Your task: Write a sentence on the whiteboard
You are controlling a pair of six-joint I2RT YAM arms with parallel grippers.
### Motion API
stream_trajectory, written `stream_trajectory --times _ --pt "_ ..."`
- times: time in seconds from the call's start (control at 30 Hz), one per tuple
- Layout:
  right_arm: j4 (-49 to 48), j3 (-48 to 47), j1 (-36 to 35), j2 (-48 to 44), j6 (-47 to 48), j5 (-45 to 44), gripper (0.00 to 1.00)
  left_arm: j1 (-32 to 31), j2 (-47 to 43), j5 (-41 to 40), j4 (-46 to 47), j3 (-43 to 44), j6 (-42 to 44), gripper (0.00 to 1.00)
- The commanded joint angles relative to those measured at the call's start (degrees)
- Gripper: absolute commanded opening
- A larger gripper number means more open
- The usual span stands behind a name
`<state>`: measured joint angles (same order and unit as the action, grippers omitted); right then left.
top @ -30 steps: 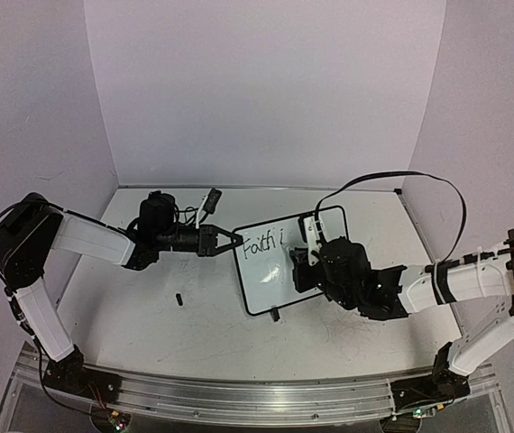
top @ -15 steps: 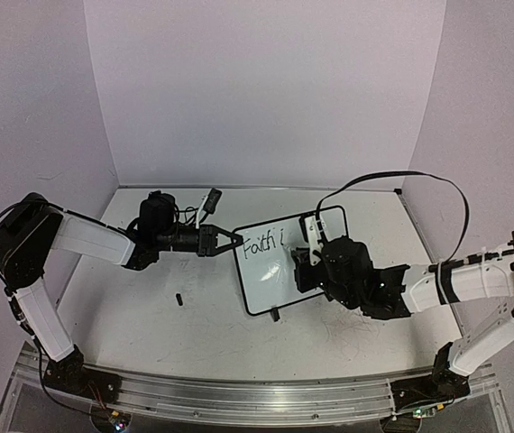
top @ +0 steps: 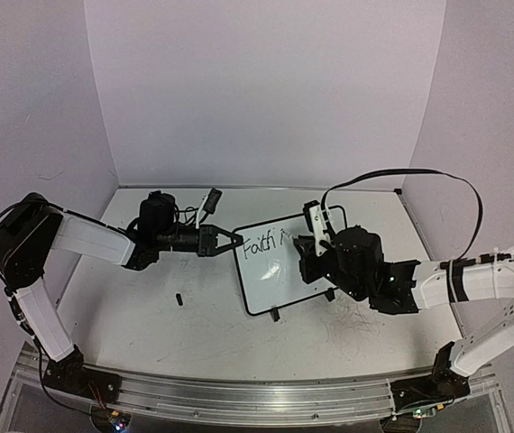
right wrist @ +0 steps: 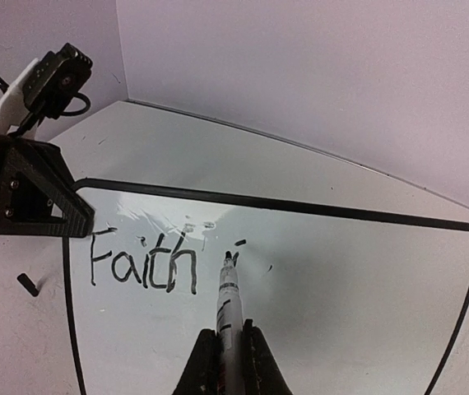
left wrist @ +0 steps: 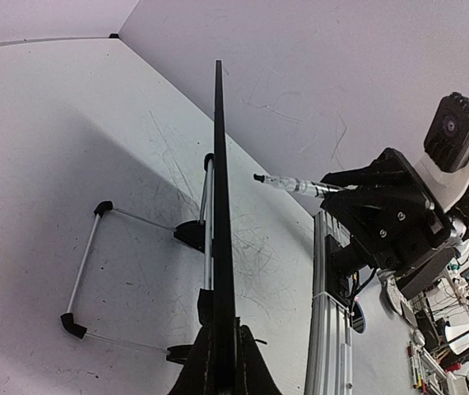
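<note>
The whiteboard (top: pixel 270 280) stands tilted on its feet mid-table, black frame (right wrist: pixel 259 202) around a white face. My left gripper (top: pixel 232 239) is shut on its left edge, seen edge-on in the left wrist view (left wrist: pixel 219 206). The sentence (right wrist: pixel 142 263) reads "Faith", with a dot and a short stroke after it. My right gripper (right wrist: pixel 230 355) is shut on a white marker (right wrist: pixel 228 300), whose black tip is held a little off the board just below that dot. From the left wrist view the marker (left wrist: pixel 296 185) points at the board's face.
A small black cap (top: pixel 178 299) lies on the scuffed table left of the board. A black camera on a white mount (top: pixel 210 200) sits on my left arm. The board's wire stand (left wrist: pixel 86 271) reaches out behind it. Walls close in at the back and on both sides.
My right gripper has shifted right and slightly back along the board with the marker. The left arm and the board have stayed still.
</note>
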<state>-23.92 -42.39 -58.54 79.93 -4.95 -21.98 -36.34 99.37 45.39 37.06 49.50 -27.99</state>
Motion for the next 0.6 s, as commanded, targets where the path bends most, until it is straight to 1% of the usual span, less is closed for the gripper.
stream_trajectory --times 0.0,0.57 --pt "-2.31 0.14 -0.03 0.73 0.92 -0.08 0.00 -1.46 -0.32 4.00 -1.29 1.43 -0.40 0.00" --pt "-2.60 0.56 1.02 0.58 0.62 -0.56 0.00 -1.54 -0.35 4.22 -1.34 1.55 -0.55 0.00"
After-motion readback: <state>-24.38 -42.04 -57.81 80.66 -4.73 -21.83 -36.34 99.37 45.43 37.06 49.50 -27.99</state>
